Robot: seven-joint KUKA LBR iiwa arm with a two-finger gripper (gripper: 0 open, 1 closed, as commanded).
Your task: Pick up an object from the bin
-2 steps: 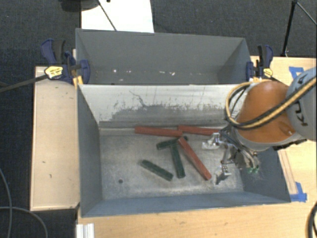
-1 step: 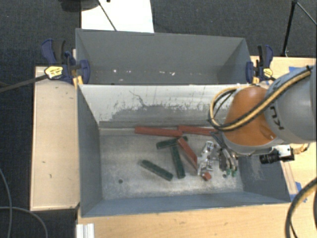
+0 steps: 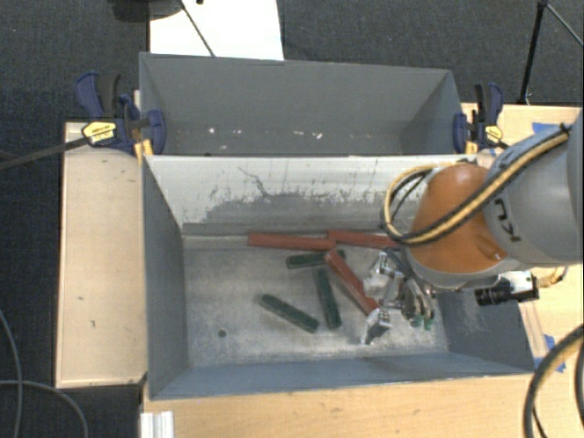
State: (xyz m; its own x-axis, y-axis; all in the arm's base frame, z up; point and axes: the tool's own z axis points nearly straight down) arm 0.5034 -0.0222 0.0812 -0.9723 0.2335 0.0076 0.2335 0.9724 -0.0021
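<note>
1. The arm (image 3: 538, 208) is reaching in from the right, and its orange cover (image 3: 452, 222) is hanging over the right end of the bin (image 3: 164, 245).
2. The gripper (image 3: 376, 325) is pointing down at the bin floor, near the front wall and right of the middle.
3. How far it is open I cannot tell from here, and I cannot see anything held in it.
4. A short red stick (image 3: 347, 279) is lying slantwise on the floor, its lower right end reaching right up to the gripper; whether the two are touching I cannot tell.
5. Two red sticks are lying end to end along the foot of the back wall, well behind the gripper.
6. A near green stick (image 3: 327, 299) is lying just left of the short red stick.
7. A left green stick (image 3: 290, 313) is lying further left, and a back green stick (image 3: 306, 261) is sitting just below the back red sticks.
8. Something small and green (image 3: 422, 318) is peeking out just right of the gripper; what it is I cannot tell.
</note>
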